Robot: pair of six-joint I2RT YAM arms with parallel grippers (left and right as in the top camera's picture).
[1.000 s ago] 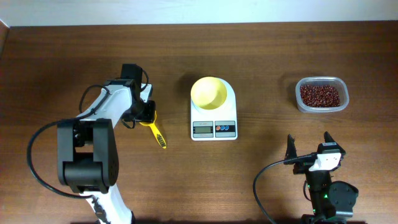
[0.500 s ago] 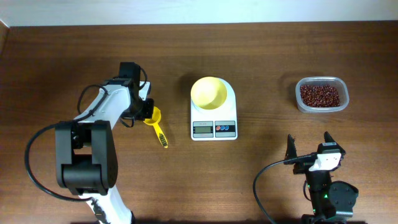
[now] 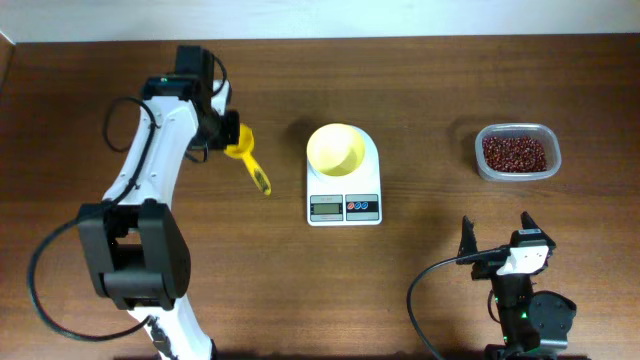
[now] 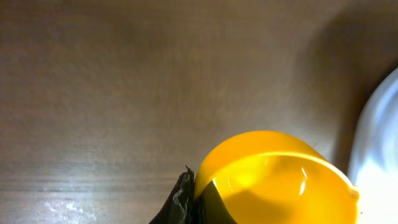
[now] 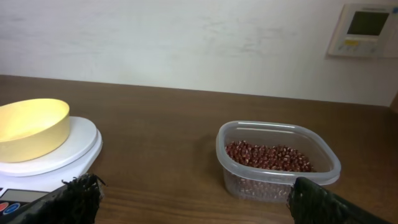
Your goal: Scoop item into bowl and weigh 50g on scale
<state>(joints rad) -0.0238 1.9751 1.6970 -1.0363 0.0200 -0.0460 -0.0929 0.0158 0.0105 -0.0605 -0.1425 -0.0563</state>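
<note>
My left gripper [image 3: 228,133] is shut on the cup end of a yellow handled scoop [image 3: 248,162], left of the scale. In the left wrist view the scoop's rim [image 4: 273,177] sits pinched between my dark fingers [image 4: 184,200], and the cup is empty. The pale yellow bowl [image 3: 335,150] rests on the white scale [image 3: 345,207]; both also show in the right wrist view, bowl [image 5: 31,127] on scale [image 5: 68,149]. The reddish-brown beans [image 3: 514,152] fill a clear container [image 5: 277,163] at the right. My right gripper [image 3: 497,240] stands open near the front edge, nothing between its fingers.
The brown wooden table ends at a pale wall along the far side [image 3: 320,20]. The left arm's white links [image 3: 150,170] stretch from its base [image 3: 135,250] at the front left. A white edge [image 4: 382,137] shows at the right of the left wrist view.
The left gripper closed on the scoop and carried it back and slightly left, off the table. The right arm has not moved.
</note>
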